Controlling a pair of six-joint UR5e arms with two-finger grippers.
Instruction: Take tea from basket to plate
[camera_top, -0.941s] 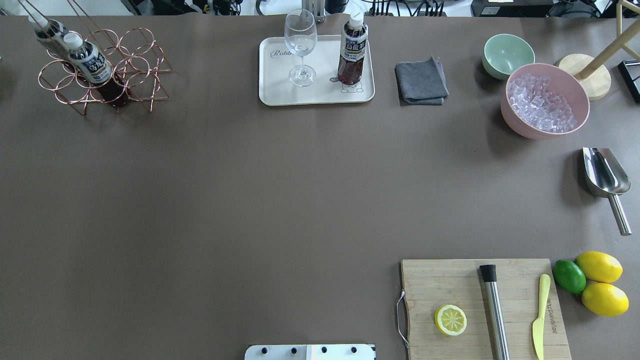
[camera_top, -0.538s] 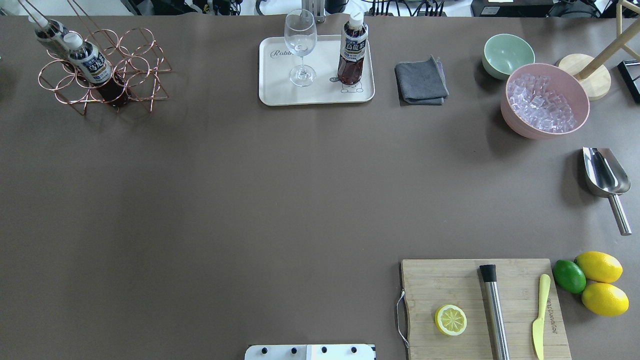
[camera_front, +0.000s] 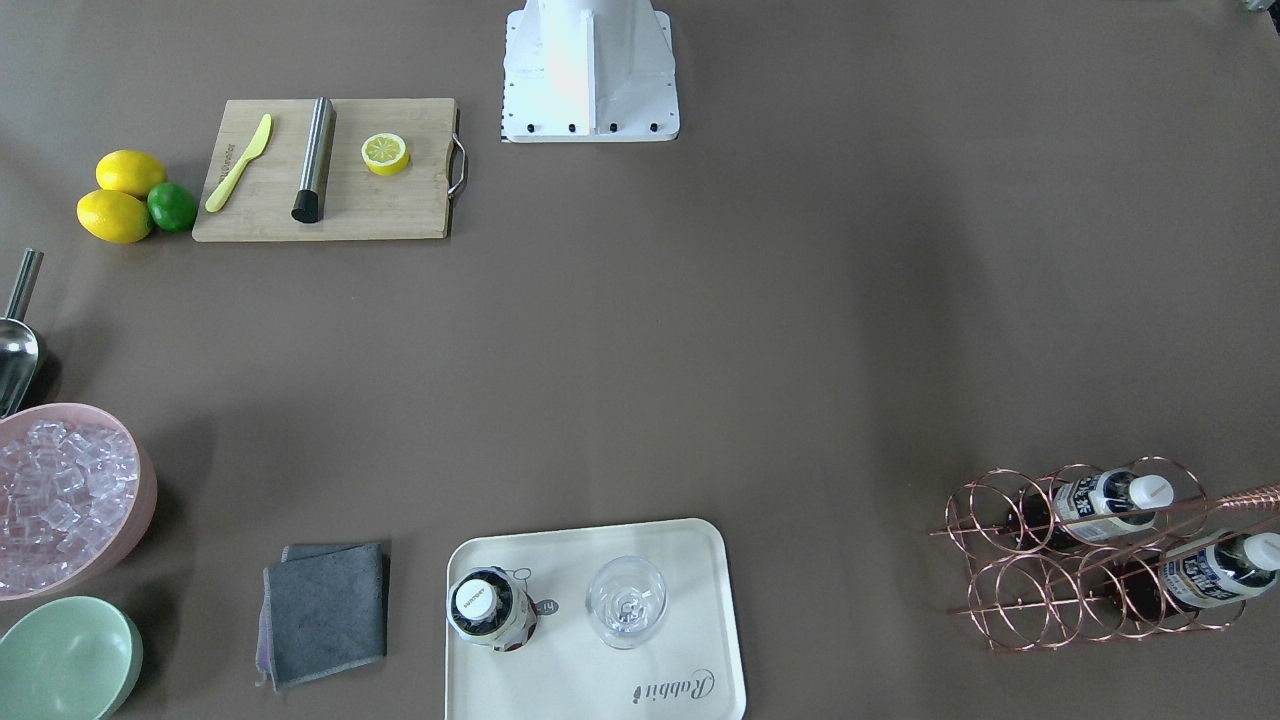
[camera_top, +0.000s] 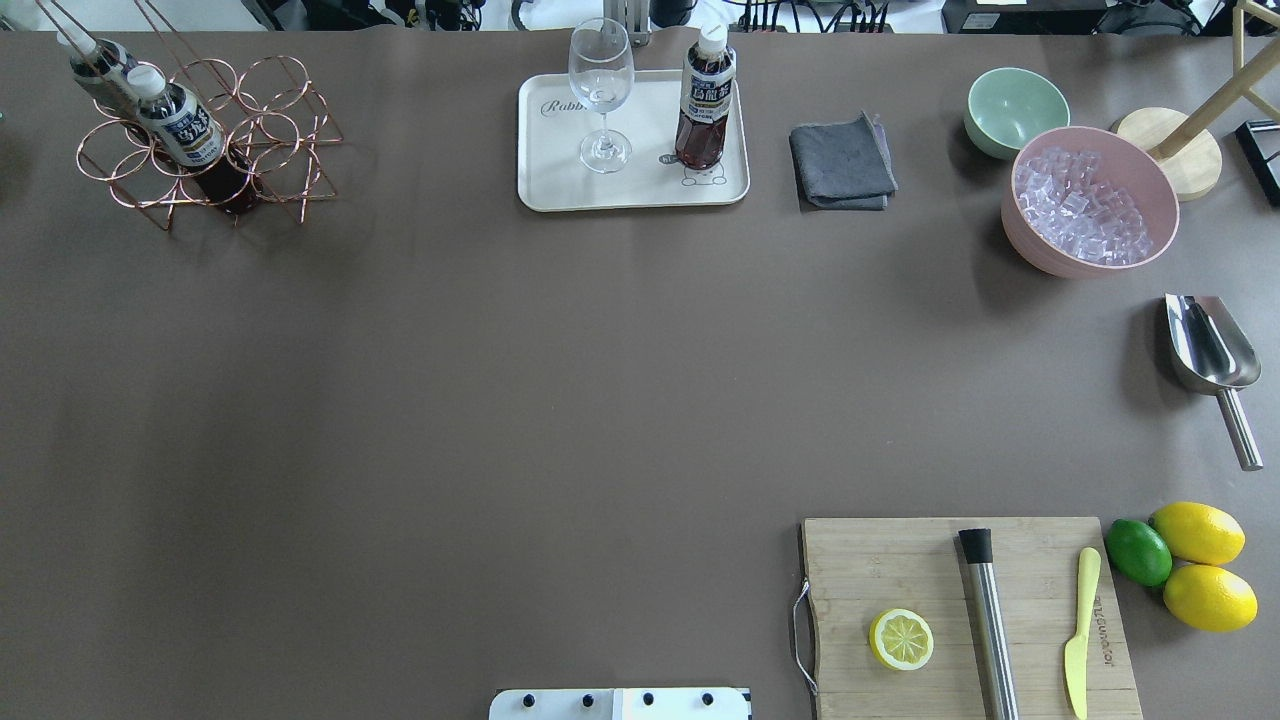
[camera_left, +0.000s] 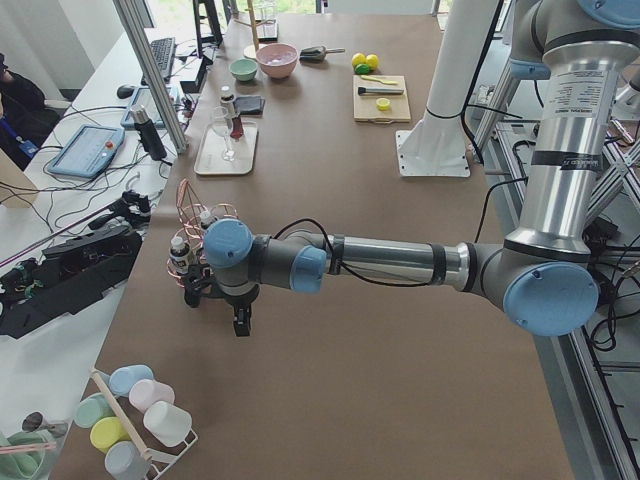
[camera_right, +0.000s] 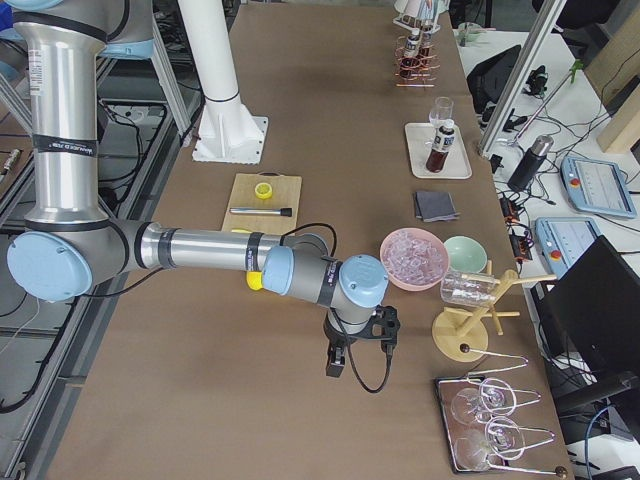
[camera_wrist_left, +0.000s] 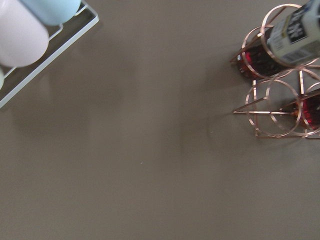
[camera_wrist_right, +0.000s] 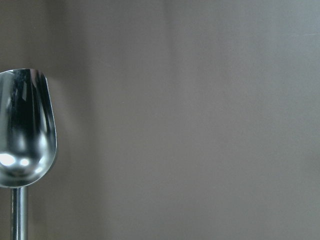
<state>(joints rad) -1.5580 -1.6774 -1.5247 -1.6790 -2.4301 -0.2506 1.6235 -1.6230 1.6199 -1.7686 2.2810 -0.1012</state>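
Observation:
One tea bottle (camera_top: 706, 100) stands upright on the cream plate (camera_top: 560, 185), next to a stemmed glass; it also shows in the front view (camera_front: 488, 608) on the plate (camera_front: 560, 690). Two more tea bottles (camera_top: 185, 128) (camera_top: 98, 66) sit in the copper wire basket (camera_top: 262, 128) at the far left corner. The left wrist view shows the basket (camera_wrist_left: 272, 100) and a bottle (camera_wrist_left: 295, 32) at its right edge. My left gripper (camera_left: 239, 325) hangs over the table beside the basket (camera_left: 192, 215). My right gripper (camera_right: 335, 365) hangs near the ice bowl. Both are open.
A stemmed glass (camera_top: 601, 90) shares the plate. A grey cloth (camera_top: 842, 160), green bowl (camera_top: 1015, 108), pink bowl of ice (camera_top: 1090, 200) and metal scoop (camera_top: 1210, 350) lie at the right. A cutting board (camera_top: 900, 560) with lemon half, and whole citrus (camera_top: 1195, 532), are near right.

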